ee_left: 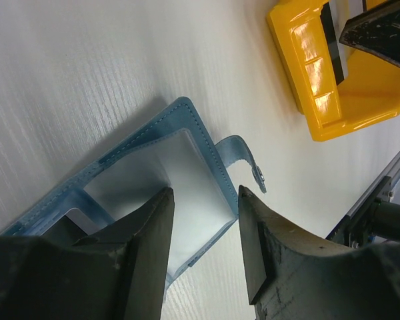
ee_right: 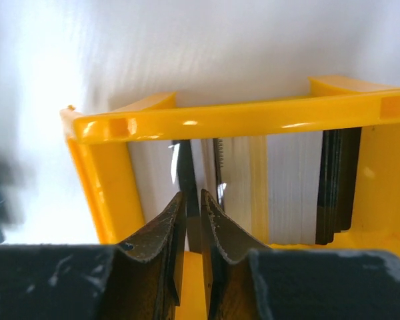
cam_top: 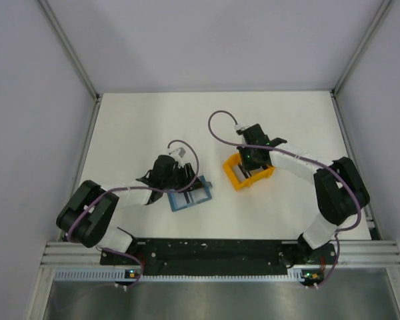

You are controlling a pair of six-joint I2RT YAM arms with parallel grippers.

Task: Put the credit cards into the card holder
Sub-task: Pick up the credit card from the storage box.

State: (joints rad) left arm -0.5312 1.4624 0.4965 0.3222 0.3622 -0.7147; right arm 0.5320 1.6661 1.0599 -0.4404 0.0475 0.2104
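Item: my right claw (ee_right: pixel 192 197), nipped narrow on one card (ee_right: pixel 185 167) in the rack (ee_right: pixel 233 120).
Lift straight up, no twist; my left claw (ee_left: pixel 205 197), half wide, steadies the wallet (ee_left: pixel 153 153).

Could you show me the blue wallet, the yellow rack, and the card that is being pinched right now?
card holder (ee_left: pixel 187 170): left wrist view, on its pale inner pocket.
yellow rack (ee_right: pixel 240 119): right wrist view, on the top crossbar.
credit card (ee_right: pixel 186 167): right wrist view, on its dark upright edge.
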